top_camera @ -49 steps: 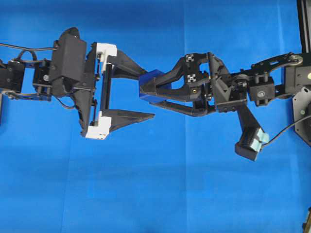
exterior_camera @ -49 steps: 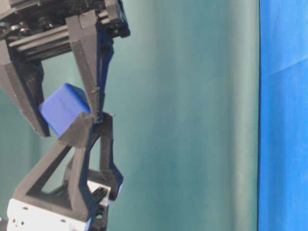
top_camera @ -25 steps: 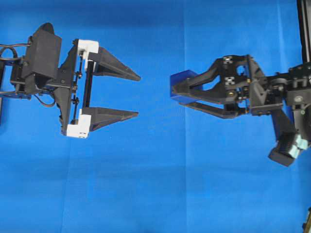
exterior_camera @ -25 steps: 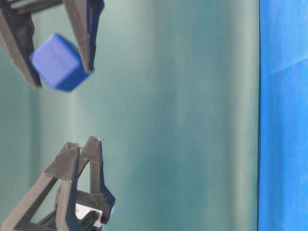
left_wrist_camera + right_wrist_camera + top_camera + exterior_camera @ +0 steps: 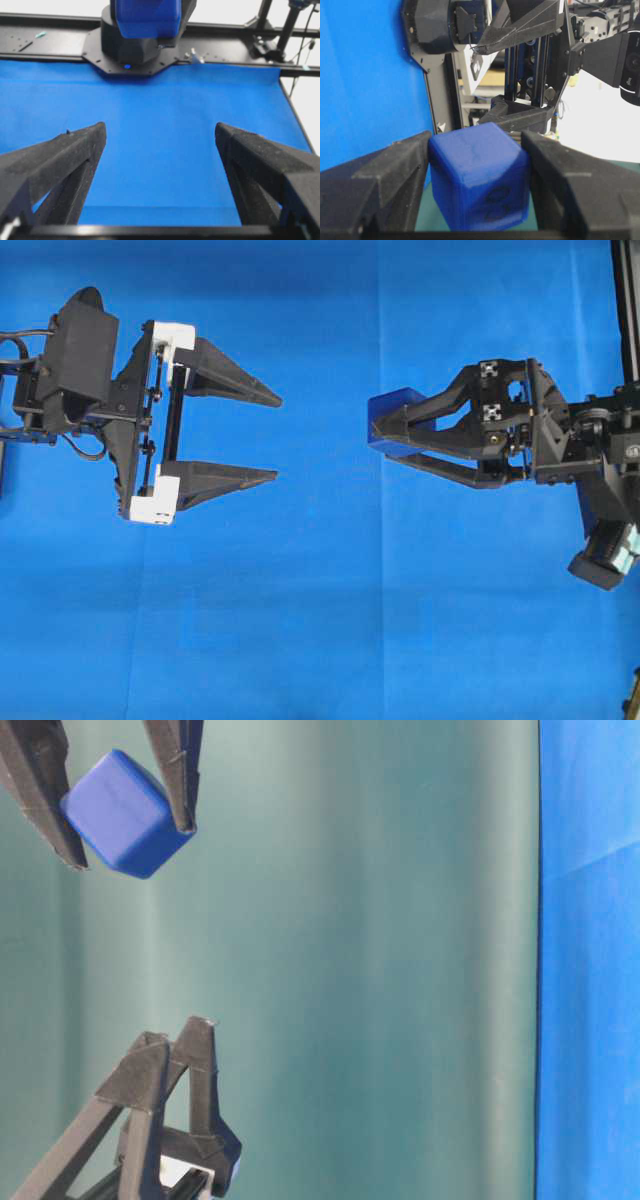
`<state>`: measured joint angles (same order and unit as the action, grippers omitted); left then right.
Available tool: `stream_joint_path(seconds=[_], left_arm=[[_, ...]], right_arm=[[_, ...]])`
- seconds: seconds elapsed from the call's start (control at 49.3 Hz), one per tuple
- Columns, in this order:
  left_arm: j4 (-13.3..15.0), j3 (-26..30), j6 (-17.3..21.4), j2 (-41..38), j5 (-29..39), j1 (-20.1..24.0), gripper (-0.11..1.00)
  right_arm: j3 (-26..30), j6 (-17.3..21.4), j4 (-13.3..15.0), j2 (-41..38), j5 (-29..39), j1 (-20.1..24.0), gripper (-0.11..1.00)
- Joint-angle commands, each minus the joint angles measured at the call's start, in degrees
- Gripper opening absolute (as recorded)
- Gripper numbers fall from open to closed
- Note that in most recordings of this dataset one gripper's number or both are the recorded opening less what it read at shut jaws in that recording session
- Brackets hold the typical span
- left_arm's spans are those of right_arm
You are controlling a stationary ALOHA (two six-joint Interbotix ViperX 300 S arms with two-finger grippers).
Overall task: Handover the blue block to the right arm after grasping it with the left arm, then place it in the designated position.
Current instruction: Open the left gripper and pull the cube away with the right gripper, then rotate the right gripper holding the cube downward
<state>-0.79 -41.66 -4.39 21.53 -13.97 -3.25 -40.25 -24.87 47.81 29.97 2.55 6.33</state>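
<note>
In the right wrist view, the blue block (image 5: 479,175) sits closest, pinched between the 2 black fingers (image 5: 375,175) of the right gripper (image 5: 480,190), one finger pressed on each side face. The block is tilted, with one corner turned toward the camera. Beyond it, the other arm's gripper faces this way.

From overhead, the right gripper (image 5: 385,440) holds the block (image 5: 392,408) at its fingertips, above the blue cloth (image 5: 320,620) and right of the cloth's middle. The left gripper (image 5: 275,437), on white brackets (image 5: 155,508), hangs well apart from the block toward the cloth's left edge. Its 2 fingers are spread wide with nothing between them.

In the left wrist view, the spread fingers (image 5: 60,165) frame bare cloth, and the block (image 5: 147,17) shows at the top edge.

From table level, the block (image 5: 122,812) is clamped at the top left corner, clear of the left gripper's fingertips (image 5: 190,1030) below it.
</note>
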Motion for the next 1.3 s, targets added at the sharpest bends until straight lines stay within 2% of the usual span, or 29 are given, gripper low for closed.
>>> stream_joint_path(seconds=[0.0,0.142,0.304,0.426,0.527,0.811,1.034,1.156,1.278], left_arm=[[-0.09,0.7,0.0,0.97,-0.26,-0.18,0.93],[-0.09,0.88,0.0,0.97,-0.26,-0.09,0.93],[-0.09,0.97,0.18,0.97,-0.26,-0.09,0.93],[-0.09,0.97,0.26,0.97,-0.35,-0.18,0.93],[-0.09,0.97,0.26,0.97,-0.26,-0.18,0.93],[-0.18,0.88,0.35,0.97,-0.26,-0.53,0.93],[-0.18,0.97,0.35,0.97,-0.26,-0.7,0.93],[-0.18,0.97,0.35,0.97,-0.26,-0.88,0.93],[-0.18,1.05,0.35,0.97,-0.26,-0.88,0.93]], right_arm=[[0.7,0.18,-0.44,0.44,-0.18,0.18,0.5],[0.7,2.37,-1.58,0.53,-0.09,0.09,0.5],[0.7,9.49,-3.78,0.7,-0.18,0.18,0.5],[0.79,16.88,-5.8,0.79,-0.09,0.09,0.5],[0.97,23.38,-6.42,0.88,0.53,0.18,0.5],[1.67,41.84,-6.42,0.88,1.32,0.09,0.5],[2.81,58.1,-6.5,0.97,2.9,0.18,0.5],[2.72,64.69,-6.5,1.49,3.96,0.09,0.5],[2.55,69.17,-6.59,1.85,4.66,0.09,0.5]])
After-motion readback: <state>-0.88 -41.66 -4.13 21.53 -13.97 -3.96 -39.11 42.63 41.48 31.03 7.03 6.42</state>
